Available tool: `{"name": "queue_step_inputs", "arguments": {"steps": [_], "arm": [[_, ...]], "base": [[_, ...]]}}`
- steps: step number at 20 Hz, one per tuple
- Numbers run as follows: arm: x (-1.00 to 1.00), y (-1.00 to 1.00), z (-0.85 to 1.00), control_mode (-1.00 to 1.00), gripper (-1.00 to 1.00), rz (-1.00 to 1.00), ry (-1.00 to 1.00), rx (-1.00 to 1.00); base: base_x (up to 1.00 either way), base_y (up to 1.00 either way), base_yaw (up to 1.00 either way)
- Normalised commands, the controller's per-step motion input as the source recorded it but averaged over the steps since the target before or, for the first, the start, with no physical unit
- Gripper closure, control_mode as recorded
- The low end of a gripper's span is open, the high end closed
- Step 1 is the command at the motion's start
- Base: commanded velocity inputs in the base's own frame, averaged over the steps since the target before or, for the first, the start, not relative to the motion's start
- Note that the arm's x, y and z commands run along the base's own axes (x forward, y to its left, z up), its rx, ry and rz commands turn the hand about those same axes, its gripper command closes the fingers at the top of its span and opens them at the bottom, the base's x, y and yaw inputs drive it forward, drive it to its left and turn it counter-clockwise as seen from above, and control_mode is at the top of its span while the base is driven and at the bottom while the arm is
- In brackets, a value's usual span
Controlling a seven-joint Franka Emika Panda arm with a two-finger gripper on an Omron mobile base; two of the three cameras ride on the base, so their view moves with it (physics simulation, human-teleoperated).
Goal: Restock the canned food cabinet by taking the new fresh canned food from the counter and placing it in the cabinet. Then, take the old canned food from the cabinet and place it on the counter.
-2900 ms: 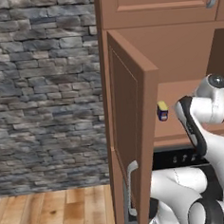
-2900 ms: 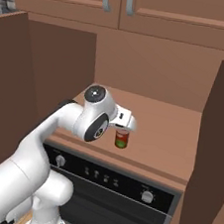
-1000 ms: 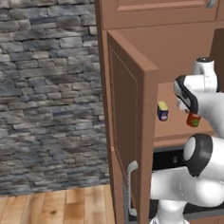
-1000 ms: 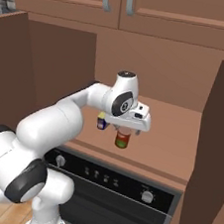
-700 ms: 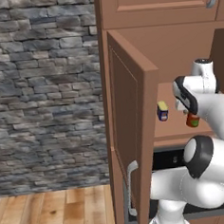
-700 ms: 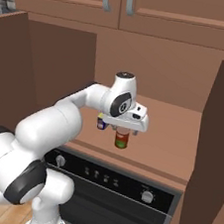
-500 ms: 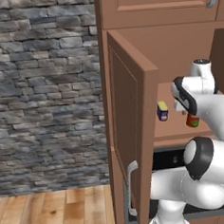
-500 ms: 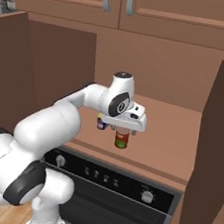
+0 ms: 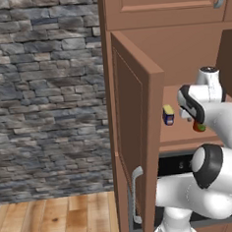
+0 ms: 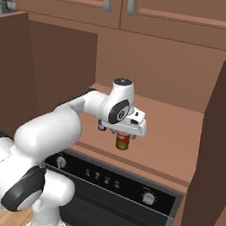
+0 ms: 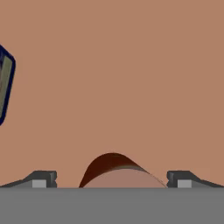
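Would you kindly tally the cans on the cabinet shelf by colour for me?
Blue-and-yellow can: 1
Red can with green band: 1, standing between the fingers of the hand
Total: 2 cans on the cabinet shelf

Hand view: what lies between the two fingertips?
The old canned food, its red rim and pale lid, sits between the fingertips, above the cabinet shelf.

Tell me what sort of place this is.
A kitchen, most likely: a brown wooden cabinet with open doors holds a red can and a blue-and-yellow can on its shelf, directly above a black oven with knobs.
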Motion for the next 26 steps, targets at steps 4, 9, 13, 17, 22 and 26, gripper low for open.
{"name": "queue_step_inputs", "arguments": {"steps": [4, 9, 13, 17, 22, 26], "arm": [[0.00, -0.02, -0.13, -1.00, -1.00, 0.00, -0.06, 0.00], [0.00, 0.00, -0.03, -1.00, 1.00, 0.00, -0.02, 0.00], [0.00, 0.00, 0.00, -1.00, 1.00, 0.00, 0.00, 0.00], [-0.14, 0.00, 0.05, -1.00, 1.00, 0.00, -0.04, 0.01], [-0.71, 0.00, 0.40, -1.00, 1.00, 0.00, -0.18, 0.00], [-0.95, 0.01, 0.46, -1.00, 1.00, 0.00, -0.17, 0.00]], "base": [[0.00, 0.00, 0.00], [0.00, 0.00, 0.00], [0.00, 0.00, 0.00], [0.00, 0.00, 0.00], [0.00, 0.00, 0.00], [0.00, 0.00, 0.00]]}}
